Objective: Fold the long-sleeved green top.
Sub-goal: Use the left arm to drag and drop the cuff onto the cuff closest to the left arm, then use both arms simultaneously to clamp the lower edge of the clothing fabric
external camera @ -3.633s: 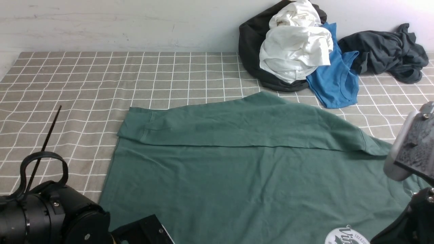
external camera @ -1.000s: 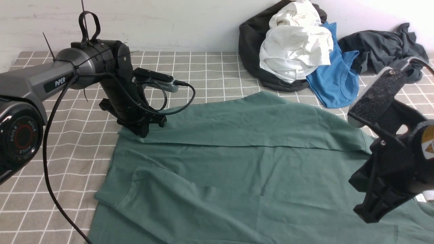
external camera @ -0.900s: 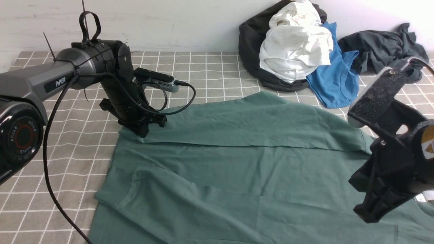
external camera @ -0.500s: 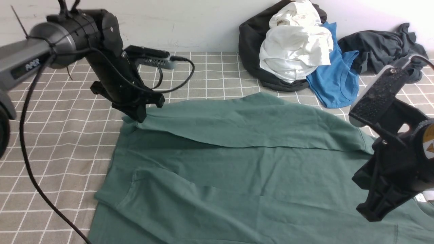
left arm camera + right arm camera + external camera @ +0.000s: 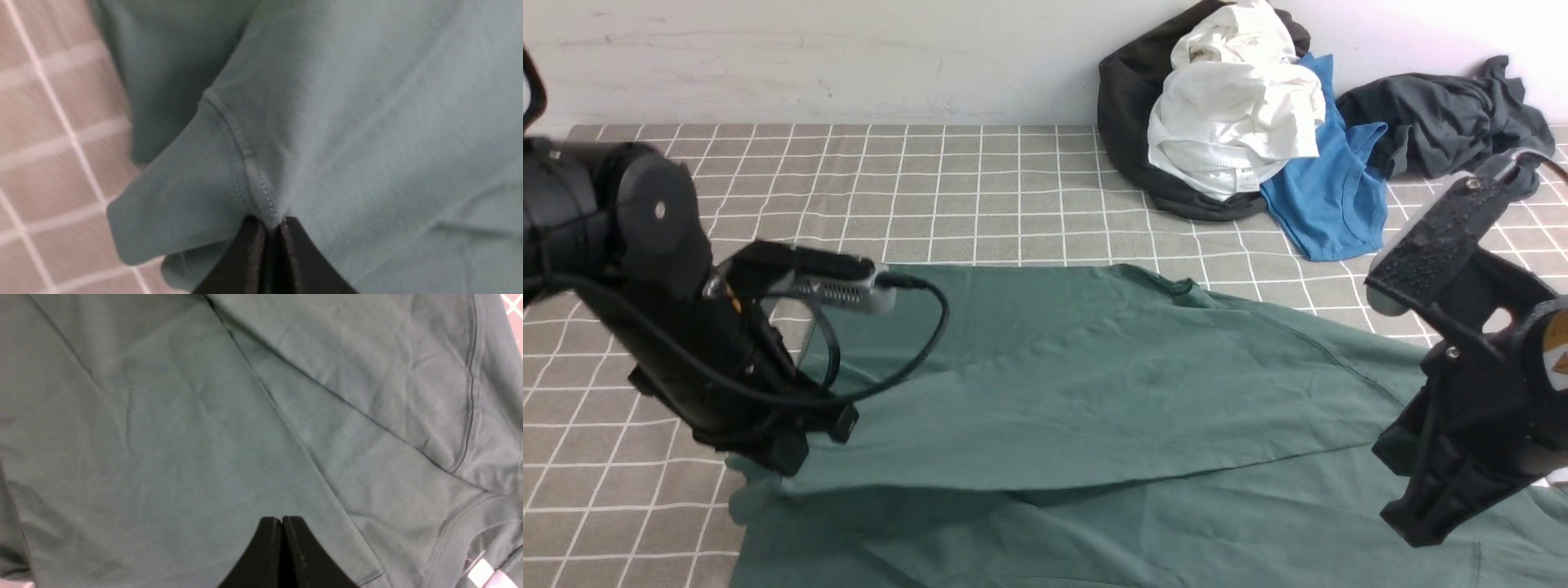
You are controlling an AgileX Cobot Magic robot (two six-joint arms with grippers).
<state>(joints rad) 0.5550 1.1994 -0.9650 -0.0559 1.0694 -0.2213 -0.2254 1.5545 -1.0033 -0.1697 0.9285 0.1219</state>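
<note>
Leftmost, the left gripper [image 5: 788, 464] is clamped on a stitched edge of the green long-sleeved top [image 5: 1094, 392]; the left wrist view shows the seam pinched between its closed jaws. Half a second earlier this arm stood at the far left corner of the garment; it has since carried that edge toward the near side, and the raised layer now drapes across most of the body as one broad panel, covering the sleeve that lay there. By this reading the lengthwise fold is nearly made, and lowering and releasing the edge remains.

Centre: the top lies spread on the checked tablecloth [image 5: 931, 188], its near edge cut off by the frame.

Right: the right gripper [image 5: 1409, 529] hangs over the near right part of the top, jaws together on nothing, much where it was a second ago. Behind it lies a heap with a white garment [image 5: 1233, 114] and a blue garment [image 5: 1331, 196].

Hidden or unclear: the chest logo is not visible. The right arm masks the collar region in the front view. The left wrist view is blurred.
</note>
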